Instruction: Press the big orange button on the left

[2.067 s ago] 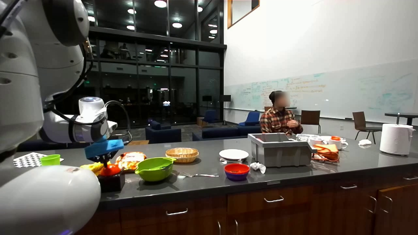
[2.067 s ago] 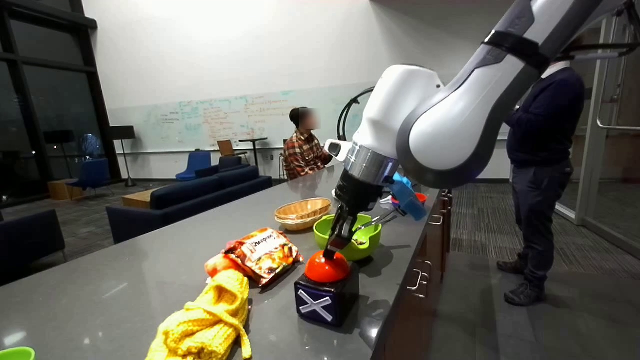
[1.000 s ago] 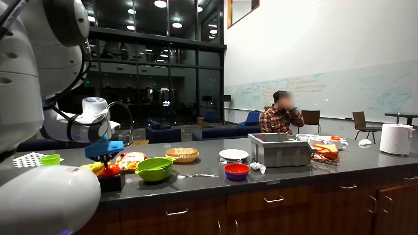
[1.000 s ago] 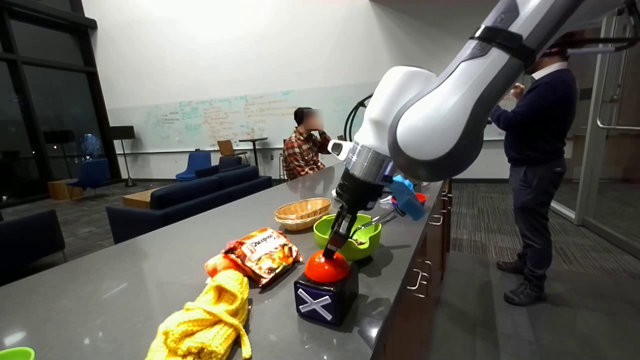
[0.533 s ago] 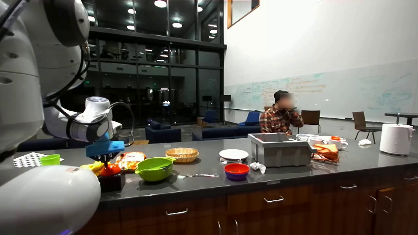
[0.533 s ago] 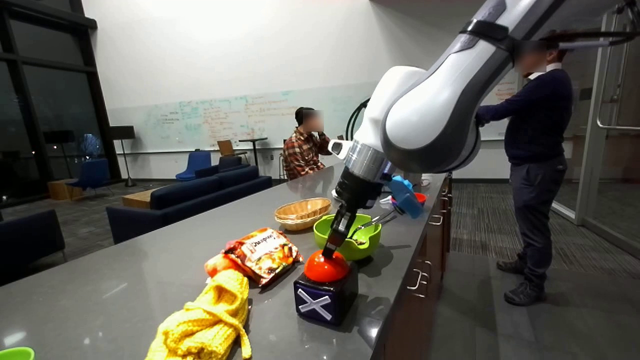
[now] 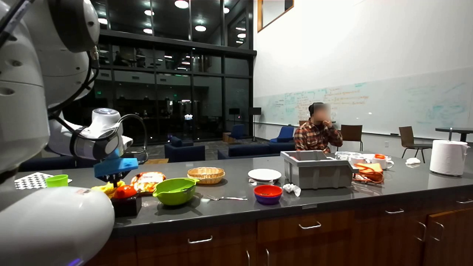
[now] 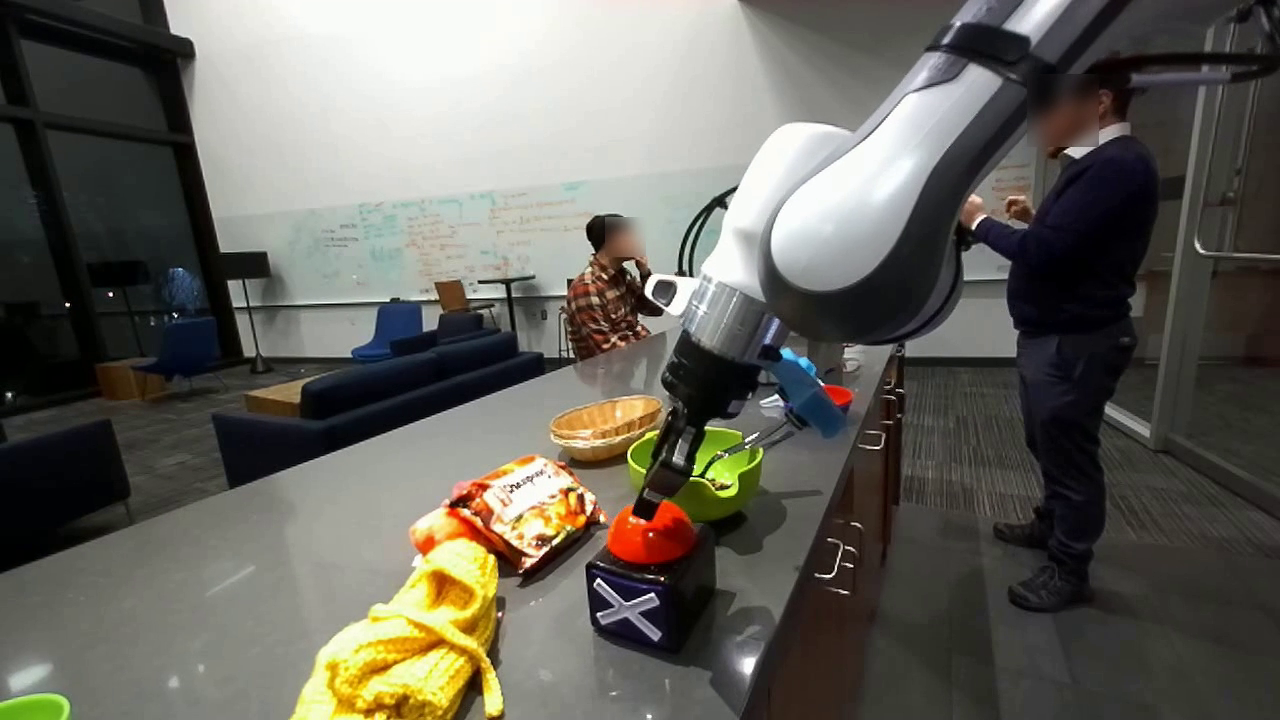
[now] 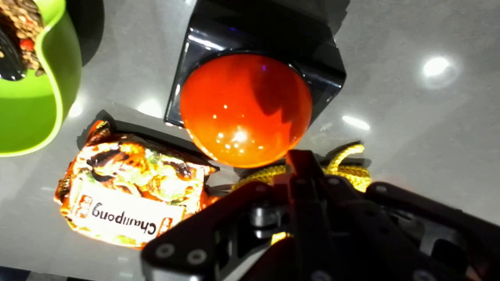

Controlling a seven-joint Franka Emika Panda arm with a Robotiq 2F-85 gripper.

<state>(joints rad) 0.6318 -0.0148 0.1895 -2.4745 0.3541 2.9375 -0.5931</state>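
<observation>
The big orange button is a glossy orange-red dome (image 8: 652,537) on a black box with a white X (image 8: 627,608), standing near the counter's front edge. The dome also shows in an exterior view (image 7: 125,191) and large in the wrist view (image 9: 246,109). My gripper (image 9: 300,156) is shut with nothing between its fingers. In the wrist view its tips are at the dome's lower right edge. In an exterior view the gripper (image 8: 647,508) overlaps the top of the dome; in an exterior view the gripper (image 7: 113,181) sits left of it. I cannot tell whether they touch.
A green bowl (image 8: 735,490) with a utensil stands close behind the box. A Champong packet (image 8: 535,510) and a yellow knitted item (image 8: 410,630) lie beside it. A wicker basket (image 7: 207,175), red bowl (image 7: 268,191) and grey bin (image 7: 317,173) stand farther along. Two people are nearby.
My gripper stays at the dome at first, then shifts slightly up and leftward in both exterior views. The box has hardly moved. The standing person has shifted position.
</observation>
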